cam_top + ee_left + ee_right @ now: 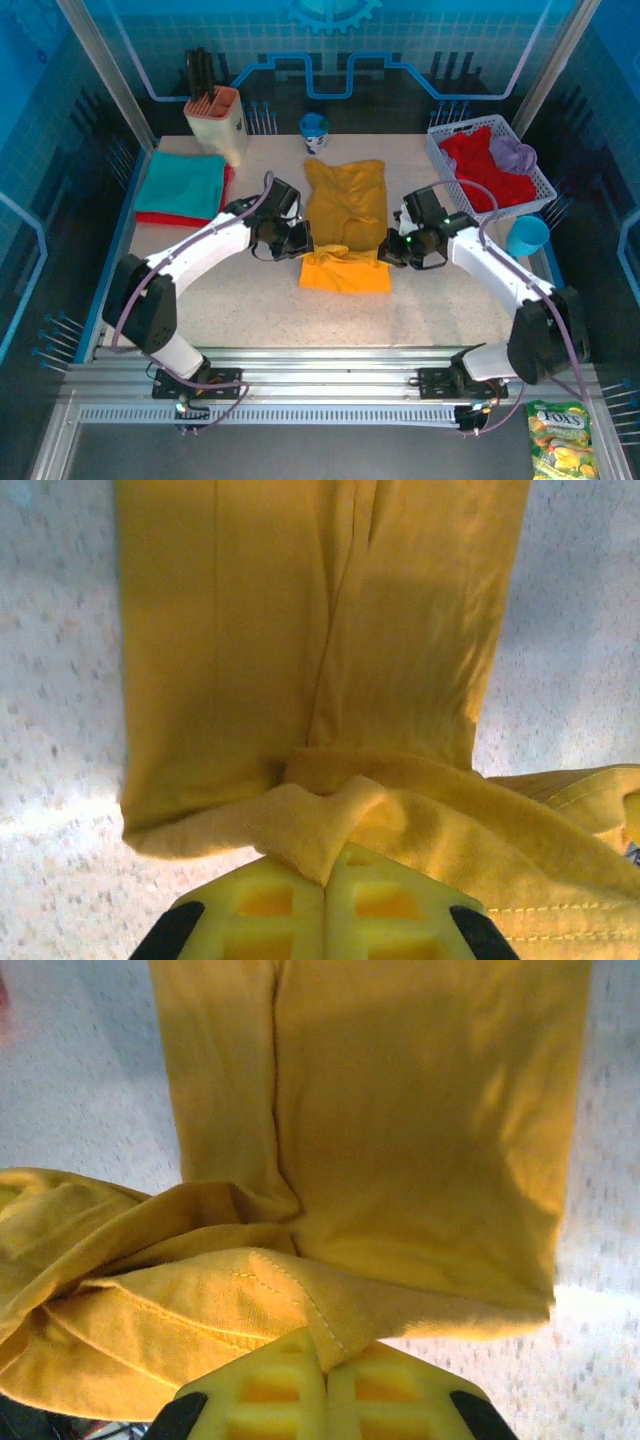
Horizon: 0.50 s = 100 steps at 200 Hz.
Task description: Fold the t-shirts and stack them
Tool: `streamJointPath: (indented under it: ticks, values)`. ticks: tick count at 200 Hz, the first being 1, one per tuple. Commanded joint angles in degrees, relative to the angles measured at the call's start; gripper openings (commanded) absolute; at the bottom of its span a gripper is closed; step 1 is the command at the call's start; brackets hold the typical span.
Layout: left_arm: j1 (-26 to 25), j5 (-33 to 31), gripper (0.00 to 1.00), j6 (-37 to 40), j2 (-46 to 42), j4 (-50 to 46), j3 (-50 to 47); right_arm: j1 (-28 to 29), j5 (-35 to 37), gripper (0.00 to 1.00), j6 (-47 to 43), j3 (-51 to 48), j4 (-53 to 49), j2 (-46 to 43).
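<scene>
Right gripper (pixel 326 1375) sits low in the picture, its two yellow fingers (pixel 390 1395) pressed together with a hem of the mustard-yellow t-shirt (pixel 400 1140) pinched between them. You can see the stitched edge running right down into the seam where the pads meet. Beyond the grip, the shirt lies flat on the speckled white table (pixel 90 1080) as a long folded panel, one crease running along its length. To the left of the fingers the cloth is bunched and rumpled, lifted in loose folds. Bare table shows on both sides of the panel.
</scene>
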Motion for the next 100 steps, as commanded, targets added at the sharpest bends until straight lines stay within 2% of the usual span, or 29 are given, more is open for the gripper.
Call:
streamJointPath:
  ticks: [1,58,100]
  values:
    - [2.4,1.8,0.00,3.8,4.2,-2.9,5.6,-3.0,-3.2,0.00,-4.9,5.3,0.2,5.2]
    - [5.7,3.5,0.00,4.0,15.8,-3.8,16.7,-6.7,-6.3,0.00,-7.8,15.7,0.4,19.2]
    - [6.8,5.3,0.00,4.0,23.3,-3.7,22.1,-8.3,-7.4,0.00,-8.2,17.7,2.3,25.5]
